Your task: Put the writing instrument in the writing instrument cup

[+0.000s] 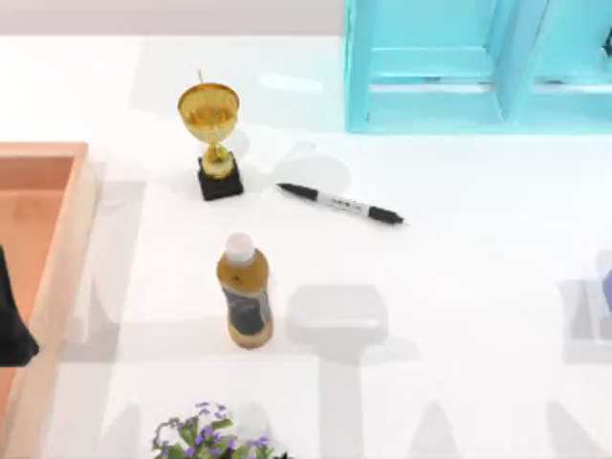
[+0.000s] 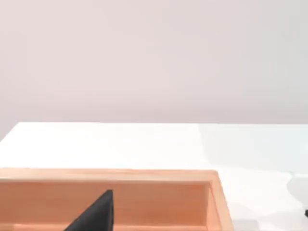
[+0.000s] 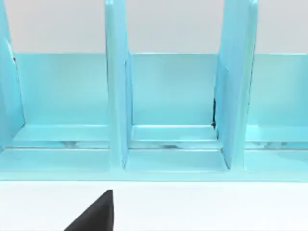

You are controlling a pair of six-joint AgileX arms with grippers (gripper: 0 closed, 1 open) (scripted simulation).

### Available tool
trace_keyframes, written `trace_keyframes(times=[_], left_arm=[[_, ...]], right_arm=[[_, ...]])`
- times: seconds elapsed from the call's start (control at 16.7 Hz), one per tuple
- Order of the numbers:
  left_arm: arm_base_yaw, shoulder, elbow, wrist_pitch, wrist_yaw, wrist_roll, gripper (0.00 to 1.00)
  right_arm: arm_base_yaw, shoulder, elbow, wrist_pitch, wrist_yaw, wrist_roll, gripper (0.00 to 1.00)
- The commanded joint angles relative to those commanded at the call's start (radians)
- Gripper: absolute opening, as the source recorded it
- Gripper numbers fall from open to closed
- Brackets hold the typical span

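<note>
Lying flat on the white tabletop (image 1: 459,316), the pen (image 1: 340,203) rests near the middle, slanted, with one black end toward the trophy (image 1: 212,134) and the other toward the top view's right. It touches nothing; the bottle (image 1: 245,296) stands well apart in front of it, and the blue rack (image 1: 478,67) sits behind.

No cup is plain to see, and the trophy's gold bowl is the nearest thing to one.

To pick well, I judge an arm should come down over the pale barrel, jaws set across the pen's width, and close at mid-length so it lifts level.

Print on the barrel and the bottle's label are too small to read.

Left claw (image 1: 14,330) hangs over the wooden tray (image 1: 67,239); whether either claw is wide or narrow I cannot tell.
</note>
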Motion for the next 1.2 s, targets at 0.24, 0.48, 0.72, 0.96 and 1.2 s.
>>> trace_keyframes(times=[0.24, 0.48, 0.72, 0.96, 1.2], left_arm=[[0.0, 0.0, 0.0, 0.0, 0.0, 0.0, 1.0], [0.0, 0.0, 0.0, 0.0, 0.0, 0.0, 1.0], [0.0, 0.0, 0.0, 0.0, 0.0, 0.0, 1.0], [0.0, 0.0, 0.0, 0.0, 0.0, 0.0, 1.0], [0.0, 0.0, 0.0, 0.0, 0.0, 0.0, 1.0]], right_arm=[[0.013, 0.026, 0.026, -0.018, -0.004, -0.011, 1.0], [0.089, 0.206, 0.203, -0.131, -0.022, -0.081, 1.0], [0.199, 0.556, 0.525, -0.322, -0.039, -0.191, 1.0], [0.32, 1.039, 0.936, -0.565, -0.044, -0.313, 1.0], [0.433, 1.534, 1.371, -0.83, -0.034, -0.425, 1.0]])
